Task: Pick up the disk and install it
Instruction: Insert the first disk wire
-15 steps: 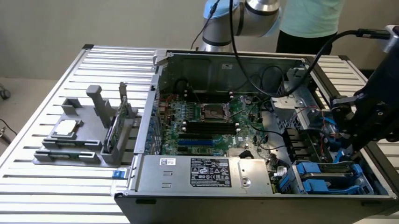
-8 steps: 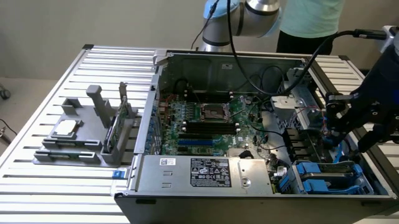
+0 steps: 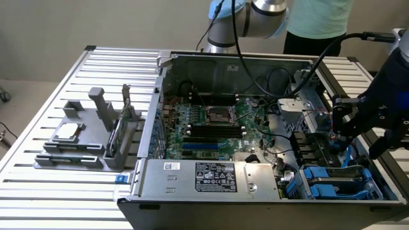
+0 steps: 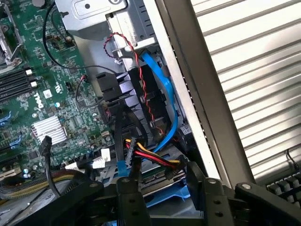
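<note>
Toward the exterior view's right, over the case (image 3: 255, 211), the open, empty hand (image 3: 359, 143) hangs directly above the disk (image 3: 332, 178).

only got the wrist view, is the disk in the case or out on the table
Observer: In the case. The disk, with its blue bracket, lies at the corner nearest the camera, on the exterior view's right.
Operator: where's the gripper
Observer: The gripper hangs over the disk, jaws open.
Operator: anything outside the case
Observer: On the table, at the exterior view's left, a grey holder carries a processor chip and a green circuit card.
</note>
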Robot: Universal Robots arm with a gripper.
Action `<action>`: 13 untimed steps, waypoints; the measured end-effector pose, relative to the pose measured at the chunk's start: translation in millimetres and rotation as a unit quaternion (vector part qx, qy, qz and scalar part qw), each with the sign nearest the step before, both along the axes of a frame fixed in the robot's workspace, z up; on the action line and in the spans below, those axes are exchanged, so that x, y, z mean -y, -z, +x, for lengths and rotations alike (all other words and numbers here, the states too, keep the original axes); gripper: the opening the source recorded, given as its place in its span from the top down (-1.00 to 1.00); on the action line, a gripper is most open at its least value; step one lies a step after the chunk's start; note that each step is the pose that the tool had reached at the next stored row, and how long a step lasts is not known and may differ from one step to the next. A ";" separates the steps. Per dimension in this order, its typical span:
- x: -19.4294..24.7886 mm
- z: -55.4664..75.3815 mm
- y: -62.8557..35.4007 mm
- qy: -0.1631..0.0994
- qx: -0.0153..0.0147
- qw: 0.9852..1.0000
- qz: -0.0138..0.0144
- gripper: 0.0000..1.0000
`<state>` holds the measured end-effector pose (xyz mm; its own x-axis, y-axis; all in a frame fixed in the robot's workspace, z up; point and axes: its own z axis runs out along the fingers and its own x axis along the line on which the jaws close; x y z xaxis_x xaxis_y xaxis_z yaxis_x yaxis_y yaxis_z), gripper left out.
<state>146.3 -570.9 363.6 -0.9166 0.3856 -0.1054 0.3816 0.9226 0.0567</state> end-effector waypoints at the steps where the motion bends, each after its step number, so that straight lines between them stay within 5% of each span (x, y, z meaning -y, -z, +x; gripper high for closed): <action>1: 0.4 0.0 0.0 0.003 0.000 1.000 -0.001 -0.03; 10: 7.3 0.0 0.7 0.027 0.001 1.000 -0.003 -0.03; 13: 13.2 -0.1 1.0 0.031 0.001 1.000 -0.003 0.15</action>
<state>146.2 -584.1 362.6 -0.8906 0.4413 -0.1095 0.4383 0.8973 0.0518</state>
